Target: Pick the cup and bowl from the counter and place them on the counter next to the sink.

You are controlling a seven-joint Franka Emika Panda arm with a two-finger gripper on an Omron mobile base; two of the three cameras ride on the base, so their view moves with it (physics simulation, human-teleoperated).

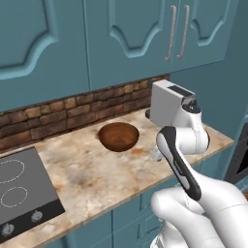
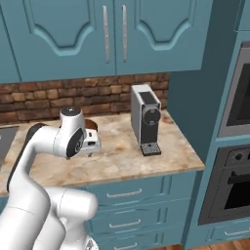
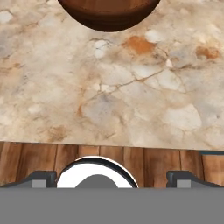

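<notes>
Teal cabinets and a brick backsplash enclose the beige marbled worktop (image 1: pixel 92 169). Pincer (image 3: pixel 112 178) hangs above the worktop's front edge, tips spread wide apart, holding nothing. Directly ahead of the pincer, apart from it, the dark reddish-brown bowl (image 1: pixel 118 136) sits upright on the worktop; in the hand view its rim (image 3: pixel 109 15) appears at the top. Beyond the pincer, toward the wall, stands a white coffee machine (image 2: pixel 146 118). No legible writing or brand marks appear on any item.
</notes>
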